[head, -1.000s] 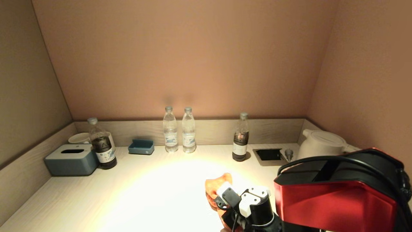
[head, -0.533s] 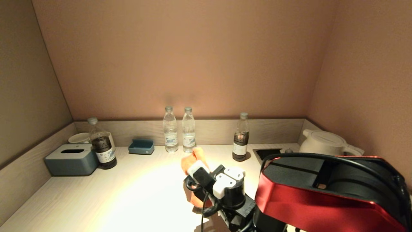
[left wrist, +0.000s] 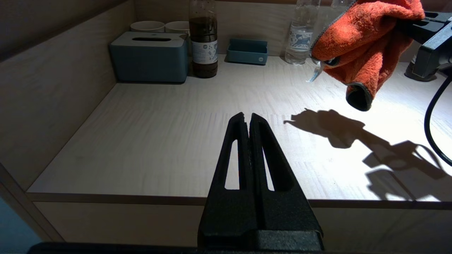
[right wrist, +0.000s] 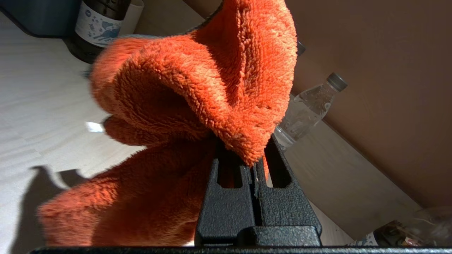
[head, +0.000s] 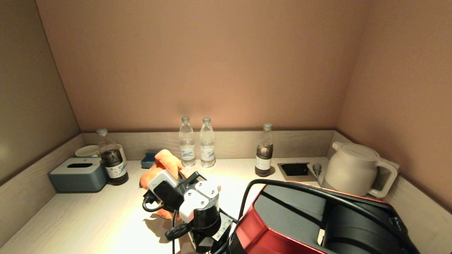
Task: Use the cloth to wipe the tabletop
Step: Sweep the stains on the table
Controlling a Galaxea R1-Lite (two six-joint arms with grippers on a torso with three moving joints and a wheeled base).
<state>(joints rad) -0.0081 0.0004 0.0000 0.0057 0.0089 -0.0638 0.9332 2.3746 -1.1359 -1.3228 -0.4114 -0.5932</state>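
Observation:
The orange cloth [head: 159, 166] is bunched in my right gripper [head: 171, 173], over the left-middle of the pale wooden tabletop [head: 88, 218]. In the left wrist view the cloth [left wrist: 360, 46] hangs above the table and casts a shadow below it. In the right wrist view the right gripper [right wrist: 252, 158] is shut on the cloth [right wrist: 197, 91], which folds over its fingertips. My left gripper [left wrist: 247, 118] is shut and empty, parked over the table's front edge, apart from the cloth.
At the back left stand a blue tissue box [head: 77, 174], a dark bottle [head: 112, 162], cups [head: 86, 151] and a small blue tray [head: 146, 160]. Two water bottles [head: 196, 146], another dark bottle [head: 264, 151], a socket recess [head: 296, 169] and a white kettle [head: 356, 169] line the back.
My right arm has swept the cloth from the front right-middle of the table to the left and back, near the blue tray. The kettle has come into full view.

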